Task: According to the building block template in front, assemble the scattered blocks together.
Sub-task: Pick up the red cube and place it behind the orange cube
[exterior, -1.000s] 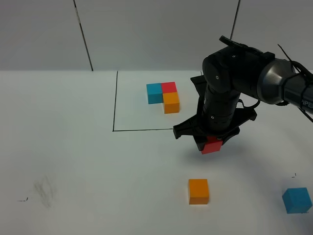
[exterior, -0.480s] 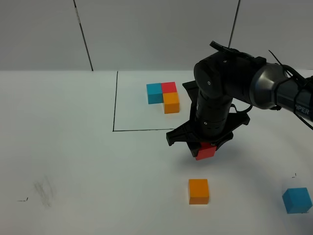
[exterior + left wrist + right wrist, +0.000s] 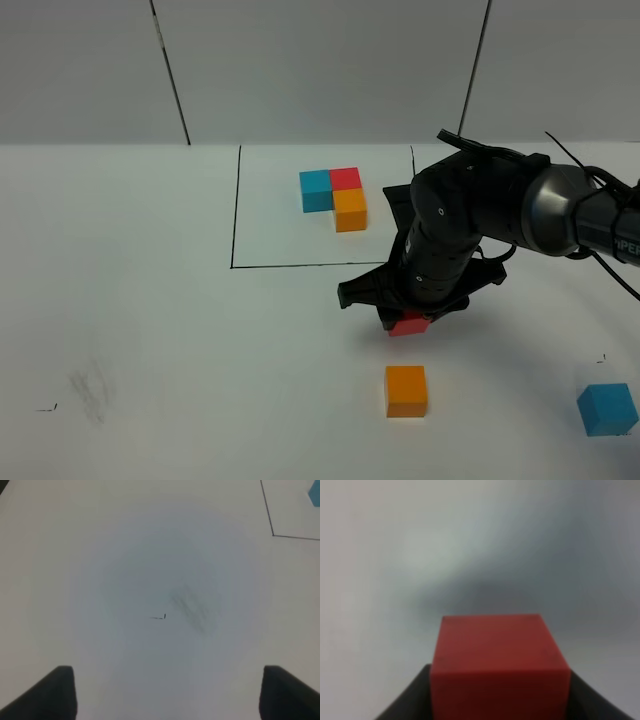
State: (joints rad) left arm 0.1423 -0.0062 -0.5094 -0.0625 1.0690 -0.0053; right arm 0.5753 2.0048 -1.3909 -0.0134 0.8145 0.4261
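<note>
Right arm (image 3: 470, 215): glossy black rounded joint housings, grey metallic forearm sleeve bearing white lettering (image 3: 628, 216), cut off at frame edge. Thin black cables (image 3: 572, 155) along forearm. Flat black crossbar (image 3: 362, 292) over right claw (image 3: 408, 321). Left claw (image 3: 170, 695): two dark blurred fingertips (image 3: 57, 692).

Lab setup: white table (image 3: 150, 330), grey panel wall (image 3: 320, 70).

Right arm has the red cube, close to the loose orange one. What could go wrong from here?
1. The right end effector, shut on the red cube, hides most of it from the high camera, so it may land skewed or gapped from the orange cube.
2. Its wide body could knock the orange cube during release.
3. The blue cube sits far right, apart; bringing it over may disturb the pair.
</note>
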